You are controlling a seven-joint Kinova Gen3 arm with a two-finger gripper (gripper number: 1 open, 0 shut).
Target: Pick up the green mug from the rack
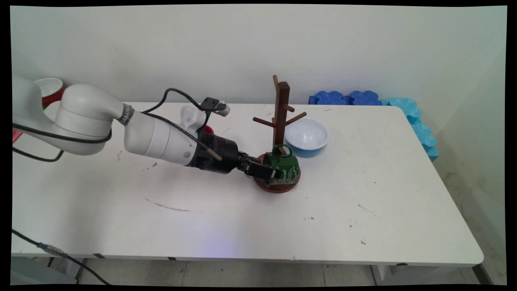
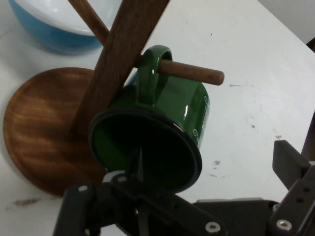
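Observation:
A dark green enamel mug point(image 1: 284, 163) point(image 2: 177, 103) hangs by its handle on the lowest peg point(image 2: 192, 73) of a wooden mug tree point(image 1: 281, 105) point(image 2: 123, 54), tilted, its mouth turned toward the hand. The mug's body rests low over the tree's round base point(image 1: 278, 186) point(image 2: 39, 128). My gripper point(image 1: 272, 174) point(image 2: 211, 155) is at the mug's rim and stands open. One finger reaches into the mug's mouth; the other stands well clear outside its wall.
A light blue bowl point(image 1: 306, 136) point(image 2: 54, 24) sits just behind and right of the mug tree. Blue foam blocks point(image 1: 343, 98) lie along the table's back and right edge. A red and white bowl point(image 1: 50, 89) stands at the far left.

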